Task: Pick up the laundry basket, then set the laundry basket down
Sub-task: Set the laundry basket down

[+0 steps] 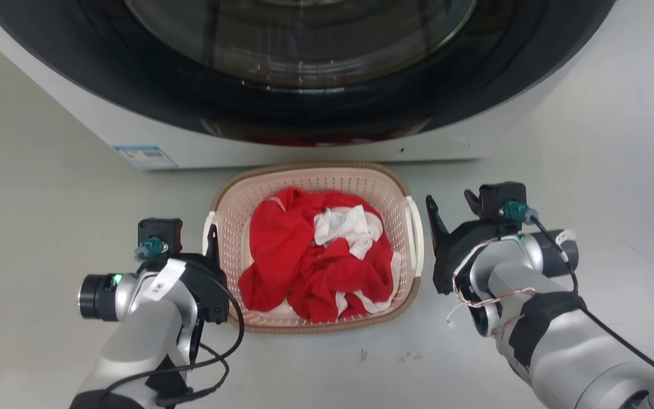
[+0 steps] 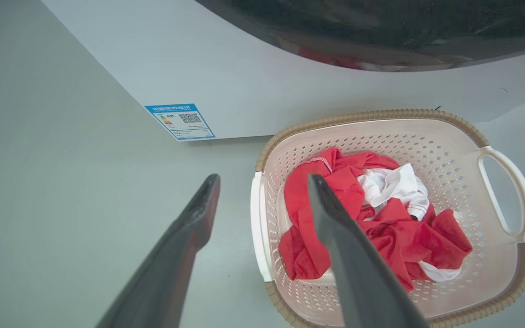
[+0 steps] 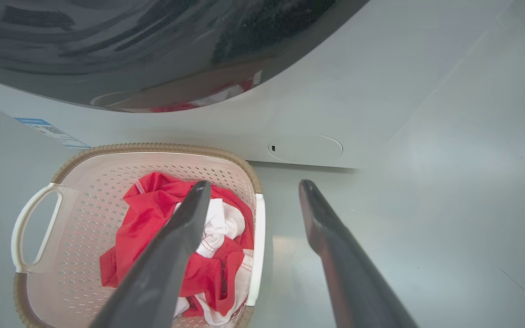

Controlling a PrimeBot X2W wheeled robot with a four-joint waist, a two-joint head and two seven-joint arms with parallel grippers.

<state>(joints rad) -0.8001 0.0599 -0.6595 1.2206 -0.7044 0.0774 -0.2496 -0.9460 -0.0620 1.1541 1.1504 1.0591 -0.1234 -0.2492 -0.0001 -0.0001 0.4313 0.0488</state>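
2 grippers, 1 load, nothing gripped yet.

Item: small cream-pink perforated plastic laundry basket (image 1: 230, 216), rounded-rectangular with a brown woven-look rim. It stands on the pale grey floor (image 1: 49, 199) at the centre of the head view, just below the white washing machine (image 1: 304, 145) with its dark round glass door.

Contents: crumpled red and white cloth (image 1: 315, 261), soft, heaped below the rim.

Left gripper (image 2: 262, 182): fingers apart, straddling the left-edge white loop handle (image 2: 257, 228), 1 finger outside and 1 over the inside.

Right gripper (image 3: 254, 183): fingers apart, likewise over the right-edge white loop handle (image 3: 257, 246).

Handling: lower both evenly, close on the smooth rigid handles together, and lift level. The thin plastic probably flexes, so an unequal pull could tip it.
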